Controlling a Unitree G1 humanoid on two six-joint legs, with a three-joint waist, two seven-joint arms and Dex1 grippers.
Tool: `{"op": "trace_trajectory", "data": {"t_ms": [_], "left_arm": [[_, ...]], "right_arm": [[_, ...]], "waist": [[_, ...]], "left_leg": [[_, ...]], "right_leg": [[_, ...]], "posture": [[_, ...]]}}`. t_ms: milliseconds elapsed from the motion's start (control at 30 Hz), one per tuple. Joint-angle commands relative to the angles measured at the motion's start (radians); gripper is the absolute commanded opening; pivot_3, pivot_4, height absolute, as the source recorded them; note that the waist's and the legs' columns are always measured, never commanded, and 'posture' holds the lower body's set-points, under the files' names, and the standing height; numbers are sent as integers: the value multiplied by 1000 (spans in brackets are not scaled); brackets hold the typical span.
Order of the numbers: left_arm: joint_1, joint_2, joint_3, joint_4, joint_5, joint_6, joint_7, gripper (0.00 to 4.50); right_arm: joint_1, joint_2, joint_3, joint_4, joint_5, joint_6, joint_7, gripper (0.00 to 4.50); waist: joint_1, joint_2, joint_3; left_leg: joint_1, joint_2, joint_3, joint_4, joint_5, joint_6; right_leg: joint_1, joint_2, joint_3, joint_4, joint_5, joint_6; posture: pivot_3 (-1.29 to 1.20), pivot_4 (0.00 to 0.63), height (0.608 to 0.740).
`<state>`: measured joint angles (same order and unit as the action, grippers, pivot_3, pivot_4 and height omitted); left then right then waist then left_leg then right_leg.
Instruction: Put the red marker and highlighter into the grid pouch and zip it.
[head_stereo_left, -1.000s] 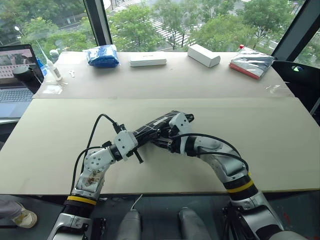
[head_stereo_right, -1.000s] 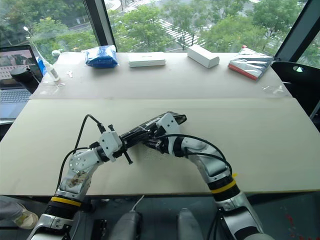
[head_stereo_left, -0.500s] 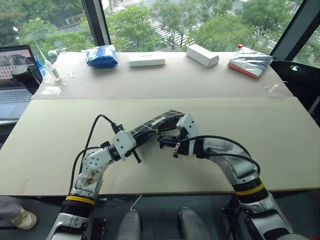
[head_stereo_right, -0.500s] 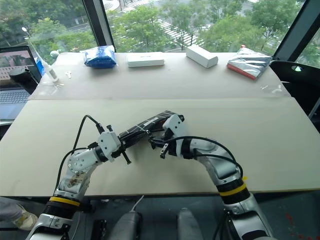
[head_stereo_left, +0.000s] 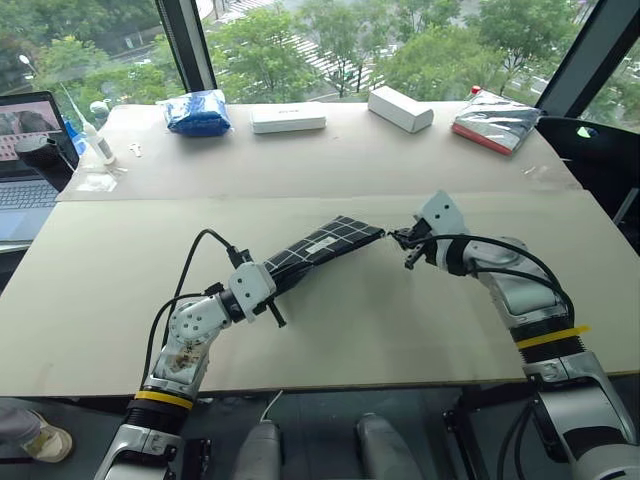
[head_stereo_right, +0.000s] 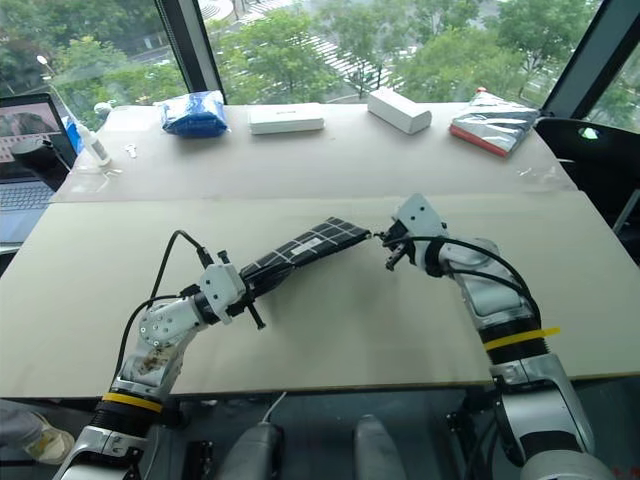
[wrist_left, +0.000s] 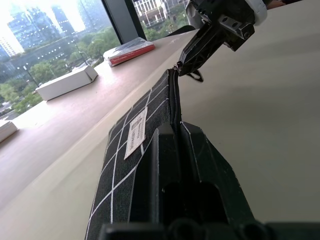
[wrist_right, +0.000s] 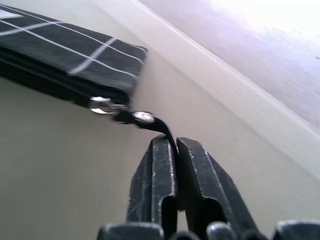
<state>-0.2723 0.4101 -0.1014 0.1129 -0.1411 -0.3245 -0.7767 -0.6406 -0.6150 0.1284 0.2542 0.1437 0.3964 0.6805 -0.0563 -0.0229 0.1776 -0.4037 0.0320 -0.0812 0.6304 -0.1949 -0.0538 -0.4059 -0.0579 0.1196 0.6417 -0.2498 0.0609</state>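
Above the table, the left gripper is clamping the grid pouch while the right gripper is pinching its zipper pull strap.

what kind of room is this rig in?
Probably an upper-floor office or lab. A wide beige table stands against tall windows looking down on treetops and a street. An open laptop sits at the table's left edge, with small boxes along the far side.
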Motion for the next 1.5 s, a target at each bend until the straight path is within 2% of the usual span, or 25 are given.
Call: {"op": "trace_trajectory", "data": {"t_ms": [33,200,300,433,600,933,1300,1367,1400,1500], "left_arm": [[-12,6,20,-15,-12,-16,5,0],[-21,5,16,-10,-12,-20,-6,0],[-27,15,7,-7,-17,-30,-35,0],[-31,73,-6,-1,-47,-72,-158,0],[-109,110,-9,72,-99,-138,-302,0],[-208,77,-41,207,-153,-250,-491,0],[-350,-1,-38,527,-149,-447,-604,0],[-361,-6,-33,548,-162,-438,-621,736],[-360,-7,-27,549,-169,-432,-622,968],[-329,-4,-6,512,-186,-400,-598,2154]], "right_arm": [[30,23,-46,-105,79,51,61,1912],[64,11,-116,-186,234,215,177,3560],[106,-58,-165,-236,306,261,267,3560],[177,-178,-236,-249,327,217,363,3560],[319,-249,-372,-289,407,176,474,3560],[451,-214,-431,-469,508,235,416,3560],[513,-225,-447,-523,534,244,384,3560],[515,-227,-443,-519,527,239,380,3613],[514,-226,-440,-515,525,239,377,3613],[518,-221,-427,-504,515,239,374,3613]], "waist": [[0,0,0],[-4,0,0],[7,0,0],[16,0,0],[14,0,0],[9,0,0],[17,0,0],[16,0,1],[15,0,0],[14,0,1]], "left_leg": [[0,0,0,0,0,0],[0,0,0,0,0,0],[-1,0,0,1,0,0],[-1,0,0,2,0,0],[-1,0,0,2,0,0],[0,0,1,2,0,0],[-2,-1,0,5,0,0],[-2,-1,0,5,0,0],[-2,-1,0,5,0,0],[-2,0,0,5,0,0]], "right_leg": [[0,0,0,0,0,0],[0,0,0,0,0,0],[0,0,0,0,0,0],[0,0,0,0,0,0],[0,0,-1,0,-2,3],[1,0,0,0,-2,3],[1,0,0,0,-4,8],[1,0,0,0,-4,8],[1,0,0,0,-4,8],[1,0,0,0,-4,8]], "posture": [[0,150,740],[0,150,740],[0,150,740],[0,150,740],[0,150,740],[0,150,740],[0,150,740],[0,150,740],[0,150,740],[0,150,740]]}}
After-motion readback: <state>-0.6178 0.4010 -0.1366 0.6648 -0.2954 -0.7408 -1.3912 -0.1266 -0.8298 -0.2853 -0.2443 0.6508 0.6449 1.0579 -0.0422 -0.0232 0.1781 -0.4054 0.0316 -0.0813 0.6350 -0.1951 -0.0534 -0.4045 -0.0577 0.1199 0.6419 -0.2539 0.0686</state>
